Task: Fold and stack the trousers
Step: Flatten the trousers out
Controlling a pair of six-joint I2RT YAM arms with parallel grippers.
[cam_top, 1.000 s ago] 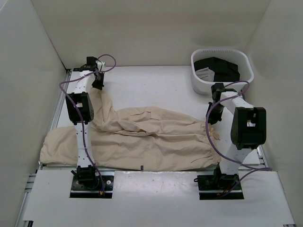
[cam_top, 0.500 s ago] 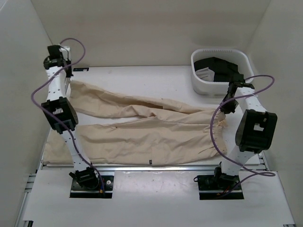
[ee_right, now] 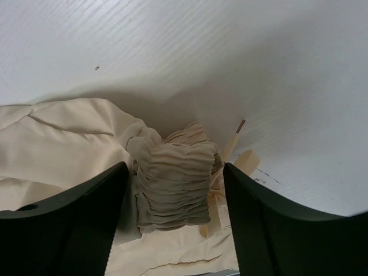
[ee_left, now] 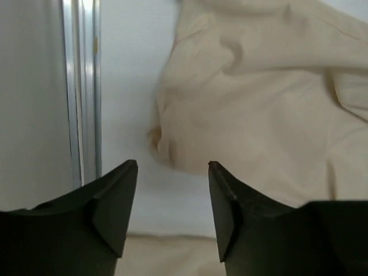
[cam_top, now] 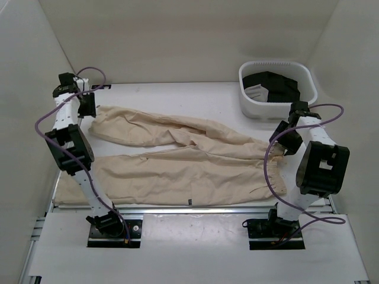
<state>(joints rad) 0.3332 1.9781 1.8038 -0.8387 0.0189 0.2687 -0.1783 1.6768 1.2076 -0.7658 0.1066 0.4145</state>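
The beige trousers (cam_top: 177, 160) lie spread over the table, both legs running left and the waist at the right. My left gripper (cam_top: 89, 110) stands open at the far left, just off the hem of the far leg (ee_left: 259, 98). In the left wrist view the left gripper (ee_left: 172, 168) has only white table and a strip of cloth showing in its gap. My right gripper (cam_top: 288, 144) is open over the waist end. In the right wrist view the right gripper (ee_right: 173, 168) has the gathered elastic waistband (ee_right: 175, 184) and its drawstring lying loose between the fingers.
A white basket (cam_top: 244, 100) at the back right holds black clothing with a white patch (cam_top: 275, 83). White walls close in on the left, back and right. A metal rail (ee_left: 80, 86) runs along the table's left edge, next to the left gripper.
Both grippers have opened and let go of the trousers. The far leg's hem and the waistband have dropped onto the table. The left gripper has moved up.
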